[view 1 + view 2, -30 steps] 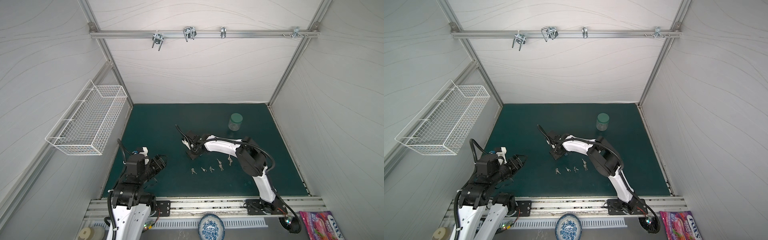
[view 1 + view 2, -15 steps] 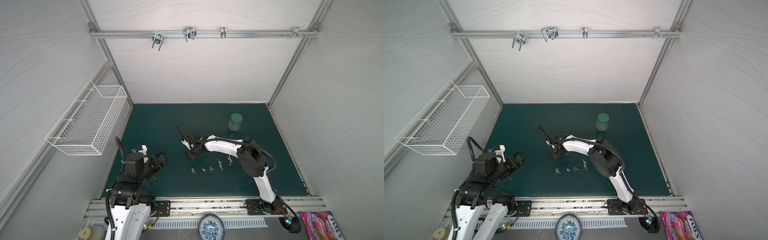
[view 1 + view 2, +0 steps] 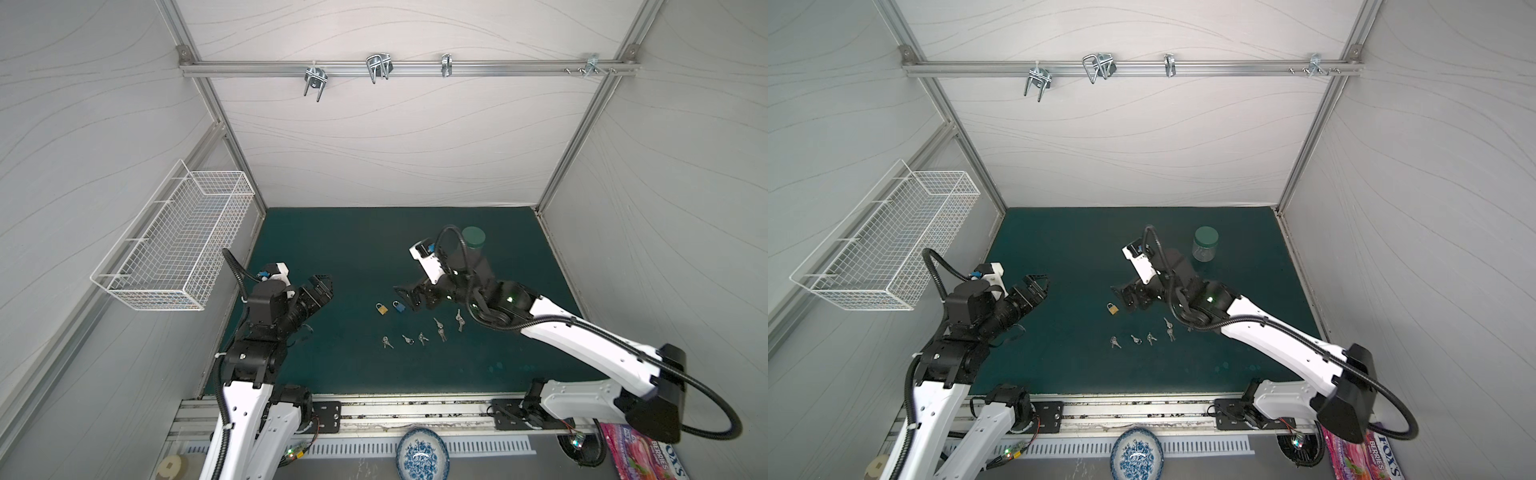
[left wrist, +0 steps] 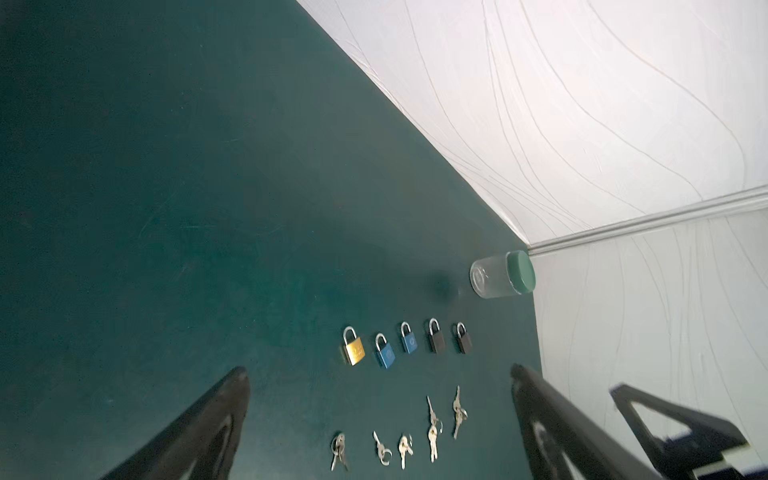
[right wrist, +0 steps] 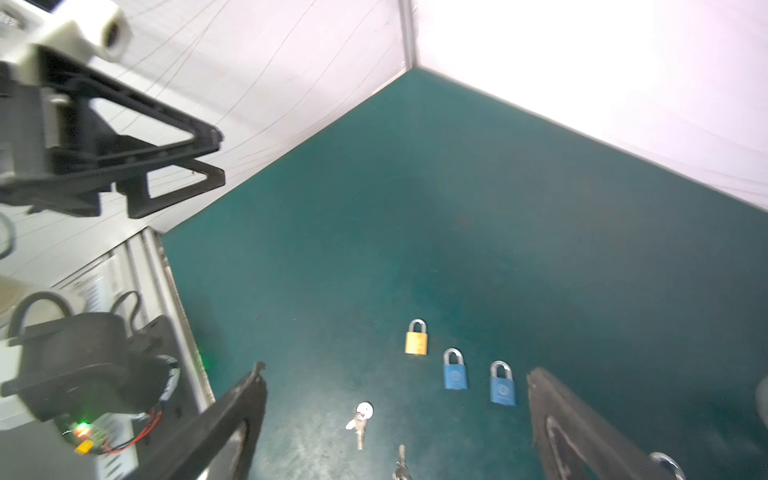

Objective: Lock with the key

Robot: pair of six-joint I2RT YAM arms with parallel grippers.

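Note:
Several padlocks lie in a row on the green mat (image 4: 166,208): gold padlock (image 4: 353,348), two blue padlocks (image 4: 384,353) (image 4: 408,340) and two black padlocks (image 4: 435,338) (image 4: 463,340). Several small key bunches (image 4: 432,428) lie in a row nearer the front; in both top views they show at the mat's middle (image 3: 408,339) (image 3: 1136,338). My left gripper (image 3: 326,286) (image 4: 379,374) hovers open left of them, holding nothing. My right gripper (image 3: 404,297) (image 5: 397,370) hangs open above the padlock row. It hides all but the gold padlock (image 3: 382,308) and one blue padlock (image 3: 399,306).
A clear jar with a green lid (image 3: 473,240) stands at the back right of the mat. A white wire basket (image 3: 178,245) hangs on the left wall. Hooks (image 3: 378,68) hang from the rail above. A patterned bowl (image 3: 422,453) sits beyond the front rail.
Both grippers have opened wide. The right arm has lifted and drawn back to the right, still over the padlocks. The left gripper has moved up and forward over the mat.

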